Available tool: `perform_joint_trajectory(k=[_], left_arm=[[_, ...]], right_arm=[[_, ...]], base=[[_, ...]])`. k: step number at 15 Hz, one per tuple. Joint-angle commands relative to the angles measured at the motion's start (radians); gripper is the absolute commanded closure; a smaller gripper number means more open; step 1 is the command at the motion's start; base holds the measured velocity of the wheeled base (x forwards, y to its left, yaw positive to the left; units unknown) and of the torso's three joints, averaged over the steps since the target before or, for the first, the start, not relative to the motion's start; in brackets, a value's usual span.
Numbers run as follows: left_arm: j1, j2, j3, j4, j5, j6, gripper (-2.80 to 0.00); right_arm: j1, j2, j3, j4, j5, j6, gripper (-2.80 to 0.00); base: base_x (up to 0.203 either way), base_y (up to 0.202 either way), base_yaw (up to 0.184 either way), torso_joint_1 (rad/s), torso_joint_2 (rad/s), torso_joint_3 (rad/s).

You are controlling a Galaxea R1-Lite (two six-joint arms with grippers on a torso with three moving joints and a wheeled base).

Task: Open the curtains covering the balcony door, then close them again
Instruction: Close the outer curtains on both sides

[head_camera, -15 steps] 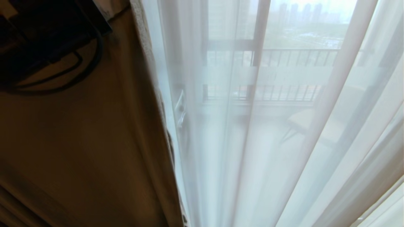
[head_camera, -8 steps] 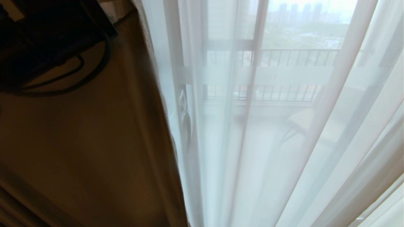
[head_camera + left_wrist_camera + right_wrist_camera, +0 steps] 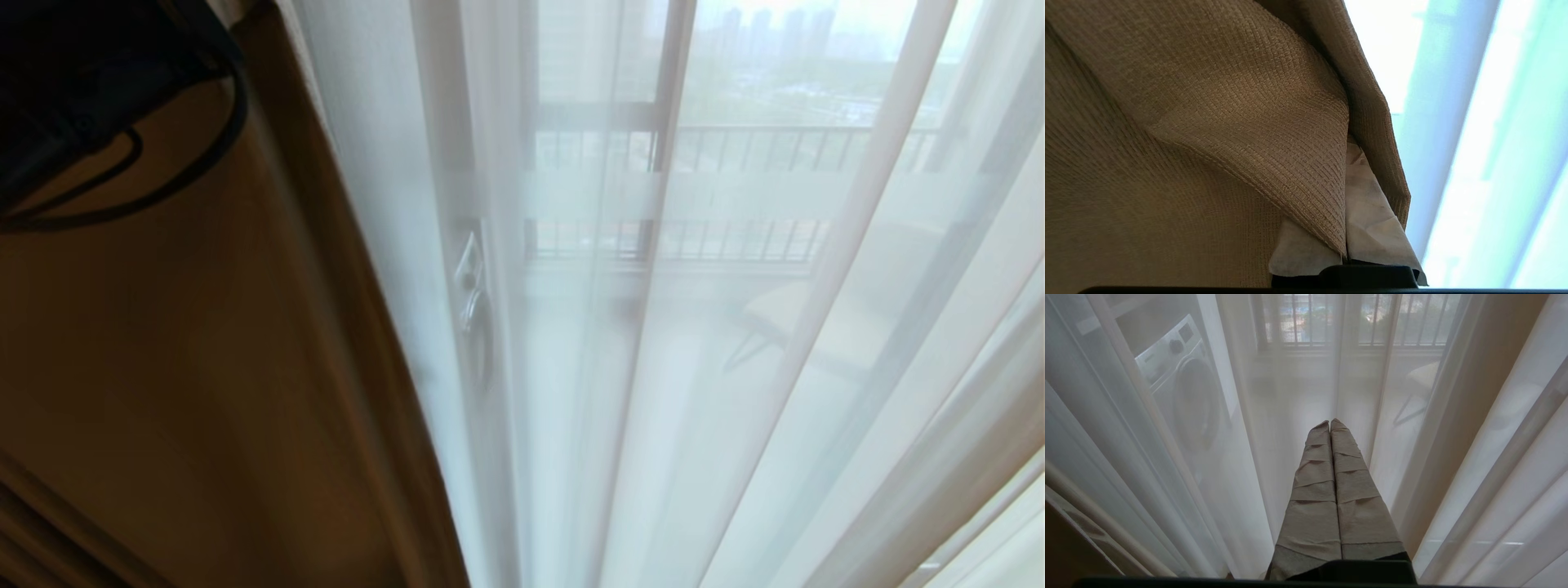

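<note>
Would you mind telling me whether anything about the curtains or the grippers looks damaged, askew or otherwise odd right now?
Nothing looks damaged. The beige curtain is bunched into folds where the left gripper clamps its edge, which fits a pull. The sheer layer hangs in even pleats over the balcony door. The right gripper is shut and holds nothing.

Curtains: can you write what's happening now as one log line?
left gripper: shut on beige curtain edge | right gripper: shut, empty, parked | sheer curtain: covering balcony door
</note>
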Motion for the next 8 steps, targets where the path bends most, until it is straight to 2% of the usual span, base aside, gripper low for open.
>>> perform_joint_trajectory(k=[1,5,8], left_arm=[[0.071,-0.024,0.007,-0.007,0.007,0.004,0.0],[0.197,-0.079,0.091,-0.012,0.004,0.01,0.0],[0.239,-0.091,0.12,-0.012,-0.004,0.005,0.0]], right_arm=[[0.0,0.0,0.0,0.0,0.0,0.0,0.0],[0.0,0.0,0.0,0.0,0.0,0.0,0.0],[0.0,0.0,0.0,0.0,0.0,0.0,0.0]], base=[[0.0,0.0,0.0,0.0,0.0,0.0],[0.0,0.0,0.0,0.0,0.0,0.0],[0.0,0.0,0.0,0.0,0.0,0.0]])
